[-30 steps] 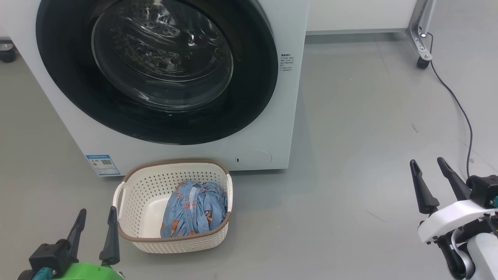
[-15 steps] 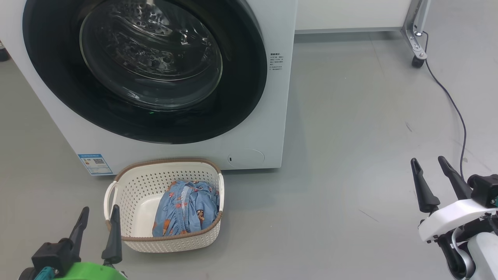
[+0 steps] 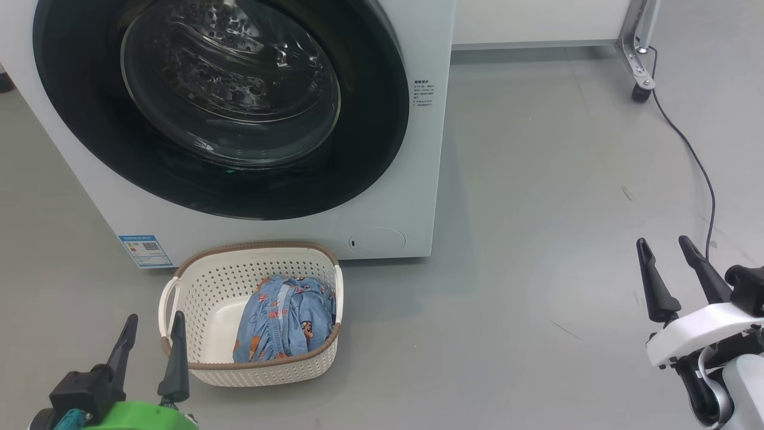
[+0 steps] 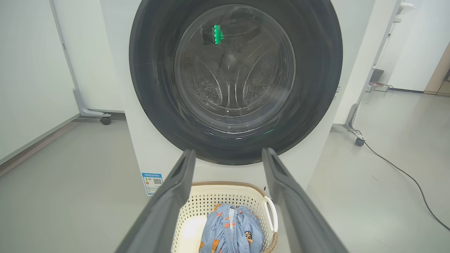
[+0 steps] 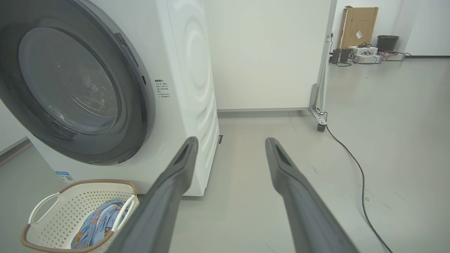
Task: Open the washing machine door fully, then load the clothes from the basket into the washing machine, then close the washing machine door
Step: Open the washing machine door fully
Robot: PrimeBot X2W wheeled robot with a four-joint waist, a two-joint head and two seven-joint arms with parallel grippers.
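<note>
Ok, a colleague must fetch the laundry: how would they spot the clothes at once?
Find the big white washing machine with its round black door; on the floor right before it sits a cream perforated basket with a brown rim. The clothes are the crumpled light blue bundle in its right half, printed with small orange-brown cartoon figures, against the plain basket.

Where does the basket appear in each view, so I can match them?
Head view: the basket lower left of centre.
Left wrist view: bottom centre, between the fingers of the left claw.
Right wrist view: bottom left corner.
Shared landmark: the blue label by its far left corner.
</note>
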